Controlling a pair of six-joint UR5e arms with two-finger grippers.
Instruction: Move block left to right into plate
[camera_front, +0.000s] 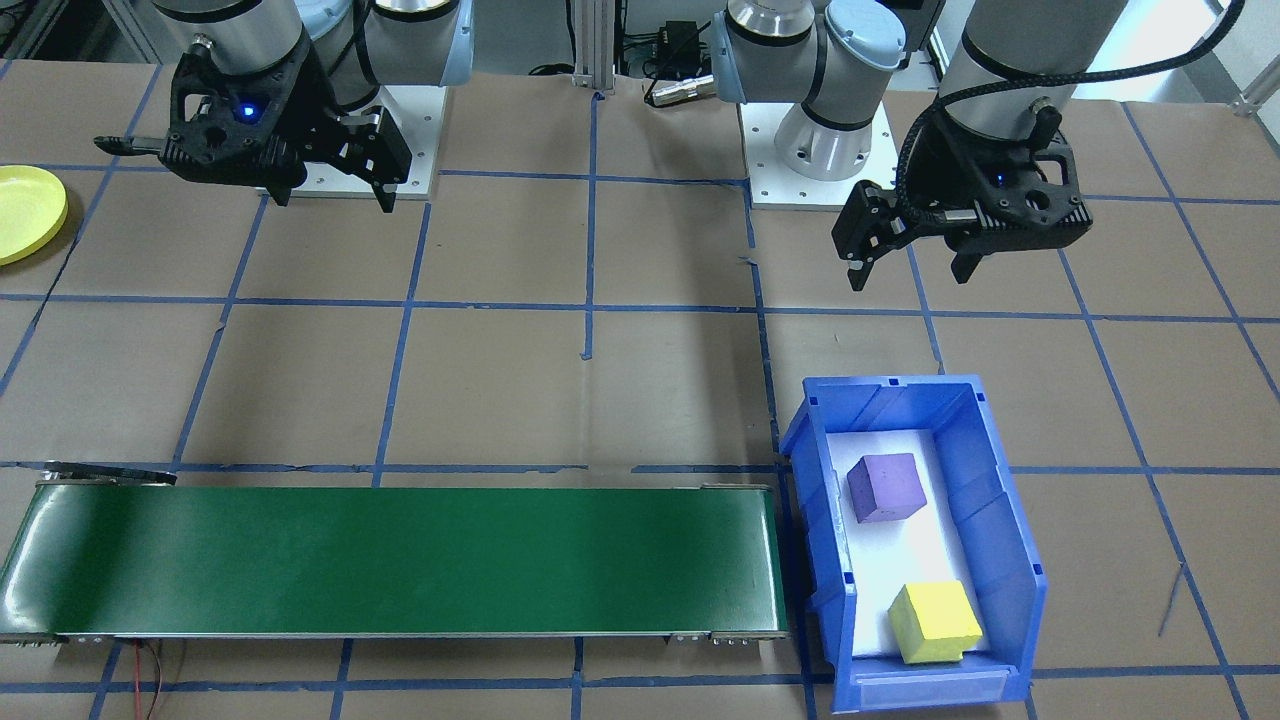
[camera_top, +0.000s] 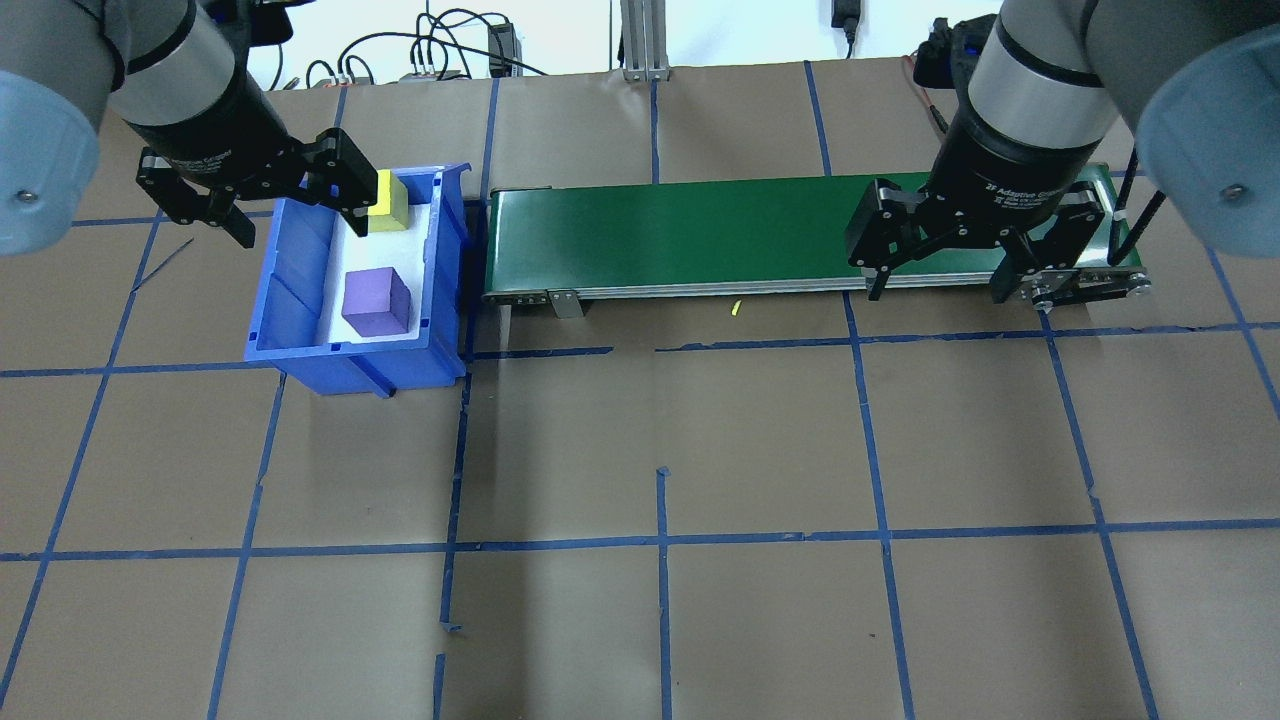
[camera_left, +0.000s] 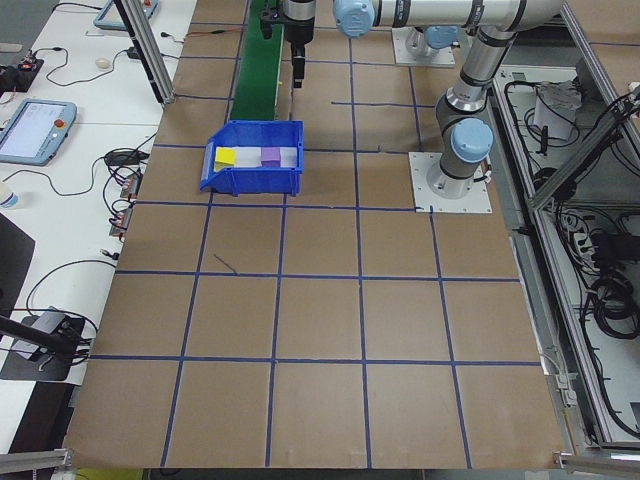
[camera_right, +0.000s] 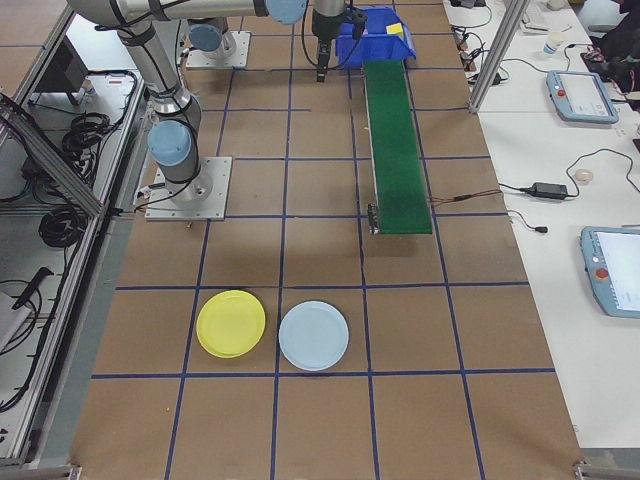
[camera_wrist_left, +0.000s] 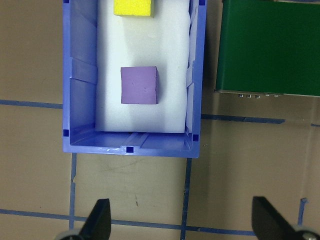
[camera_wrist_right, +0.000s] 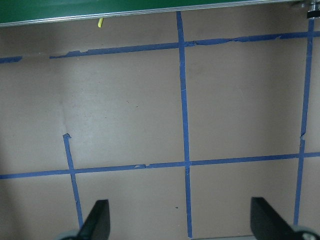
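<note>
Two blocks lie in the blue bin (camera_front: 985, 505): a purple block (camera_front: 886, 487) (camera_top: 376, 301) (camera_wrist_left: 139, 85) and a yellow block (camera_front: 935, 623) (camera_top: 388, 208) (camera_wrist_left: 132, 7). My left gripper (camera_front: 910, 278) (camera_top: 300, 232) (camera_wrist_left: 182, 222) hangs open above the table beside the bin's robot-side end, holding nothing. The yellow plate (camera_front: 25, 212) (camera_right: 231, 323) lies far off on my right side. Open and empty, my right gripper (camera_front: 332, 203) (camera_top: 935, 295) (camera_wrist_right: 181, 222) hovers over bare table near the belt's right end.
A green conveyor belt (camera_front: 400, 560) (camera_top: 700, 235) runs from the bin toward my right. A pale blue plate (camera_right: 313, 336) lies next to the yellow one. Blue tape lines grid the brown table. Operators' desks with tablets flank the far side.
</note>
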